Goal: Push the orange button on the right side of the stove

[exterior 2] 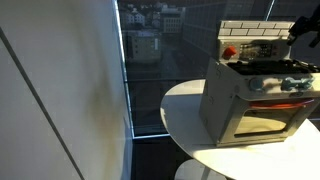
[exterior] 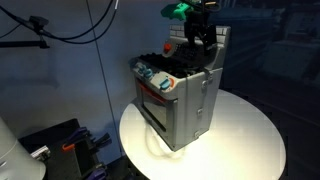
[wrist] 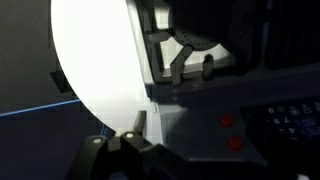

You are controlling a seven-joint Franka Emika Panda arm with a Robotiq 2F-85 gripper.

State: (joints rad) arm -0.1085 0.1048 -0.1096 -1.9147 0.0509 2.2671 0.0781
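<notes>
Stove (exterior: 180,100) upright on round white counter (exterior: 250,140), off-centre, close to the rim. Hand (exterior: 203,42) up over the stove's rear top, close against the back panel; contact or not, can't tell. Green piece (exterior: 180,10) just above the hand. Jaw opening unreadable: dark blob in that exterior view, nothing visibly gripped, so not calling it spread or closed. In both exterior views same stove (exterior 2: 250,95) and counter (exterior 2: 185,110), but from different sides. Exterior view with the green piece gives a corner-on look: grey side wall, oven door (exterior: 155,112), knob strip (exterior: 150,72) along the front top edge. Exterior view from the window side gives the front: red-trimmed oven door (exterior 2: 265,120), teal and red knobs (exterior 2: 290,84), white brick back panel (exterior 2: 255,38) with a red bit (exterior 2: 230,52) at its left; arm (exterior 2: 305,25) barely in at the right edge, hand's dark fingers visible there. Also only there: dark window with city lights (exterior 2: 145,45), pale wall (exterior 2: 60,90). Wrist view alone gives two red-orange spots (wrist: 228,122) on a grey stove face, one just below the other, with bright counter (wrist: 95,60) to the left. Dark hand parts along its bottom edge, too murky for jaw gap.
</notes>
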